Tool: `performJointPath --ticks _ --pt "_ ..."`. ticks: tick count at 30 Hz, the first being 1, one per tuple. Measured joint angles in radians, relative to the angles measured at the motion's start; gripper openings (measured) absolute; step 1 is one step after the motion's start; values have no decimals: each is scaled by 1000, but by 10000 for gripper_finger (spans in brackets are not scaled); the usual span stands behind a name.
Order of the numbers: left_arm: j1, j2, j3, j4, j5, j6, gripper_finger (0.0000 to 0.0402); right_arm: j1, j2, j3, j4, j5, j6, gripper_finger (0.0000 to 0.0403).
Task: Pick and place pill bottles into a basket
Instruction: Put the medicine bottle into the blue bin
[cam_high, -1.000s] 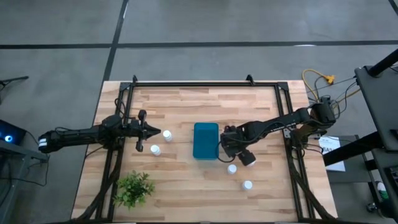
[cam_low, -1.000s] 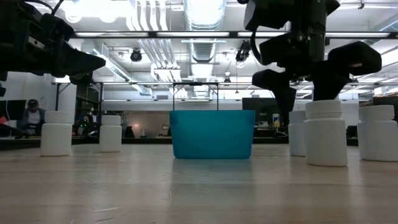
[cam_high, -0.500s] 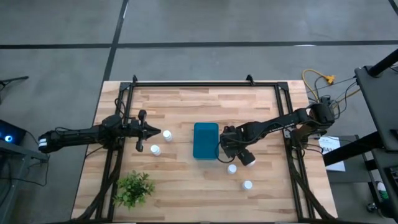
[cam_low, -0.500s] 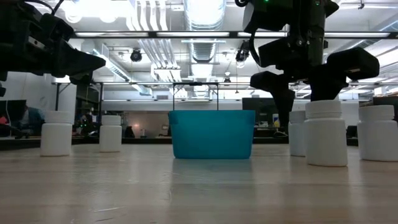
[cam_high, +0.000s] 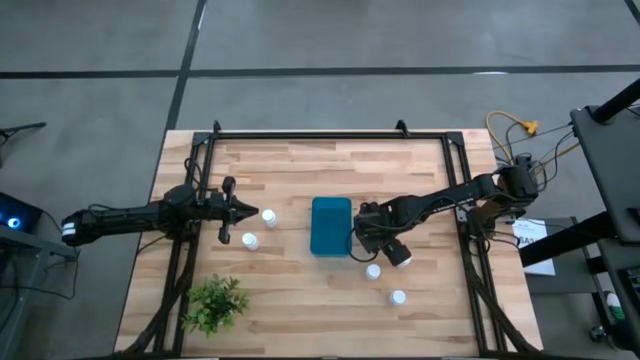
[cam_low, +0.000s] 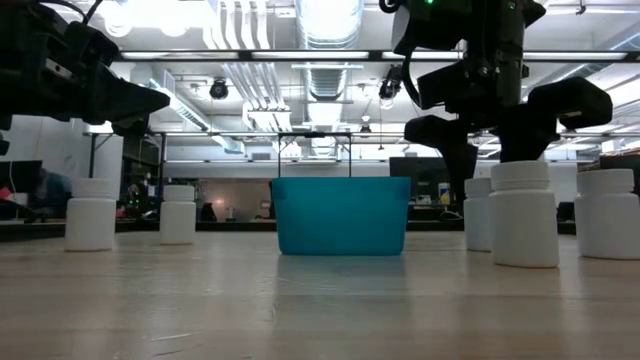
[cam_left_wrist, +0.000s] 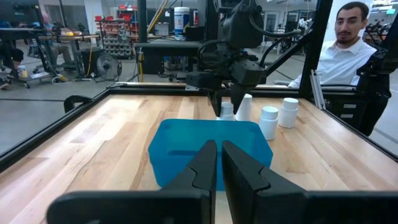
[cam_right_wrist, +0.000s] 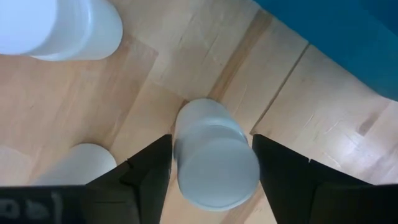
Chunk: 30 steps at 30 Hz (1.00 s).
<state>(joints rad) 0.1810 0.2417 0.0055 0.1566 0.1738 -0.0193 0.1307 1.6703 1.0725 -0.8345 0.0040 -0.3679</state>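
Note:
The teal-blue basket (cam_high: 331, 226) stands at the table's middle. Two white pill bottles (cam_high: 269, 216) (cam_high: 249, 241) stand upright left of it, and several more stand right of it, two of them nearer the front (cam_high: 373, 271) (cam_high: 398, 297). My right gripper (cam_high: 372, 247) points down beside the basket's right wall. It is open, one finger on either side of an upright bottle (cam_right_wrist: 214, 158), level with its cap; I see no touch. My left gripper (cam_high: 232, 212) is shut and empty, level above the table beside the two left bottles, pointing at the basket (cam_left_wrist: 211, 149).
A green leafy plant (cam_high: 215, 303) stands at the front left. Two more bottles (cam_right_wrist: 56, 28) (cam_right_wrist: 78, 165) stand close beside the one under my right gripper. A black frame (cam_high: 330, 133) runs round the table. A person (cam_left_wrist: 354, 43) sits beyond the table's right edge.

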Motion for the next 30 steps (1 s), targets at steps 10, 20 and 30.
performJointPath --ticks 10,20,30 --pt "0 0 0 0 0 0 8 0 -2 2 -19 -4 -25 148" --pt "0 0 0 0 0 0 8 -30 0 85 -94 0 -21 148" --pt "0 0 0 0 0 0 8 -88 1 252 -196 0 -32 148"
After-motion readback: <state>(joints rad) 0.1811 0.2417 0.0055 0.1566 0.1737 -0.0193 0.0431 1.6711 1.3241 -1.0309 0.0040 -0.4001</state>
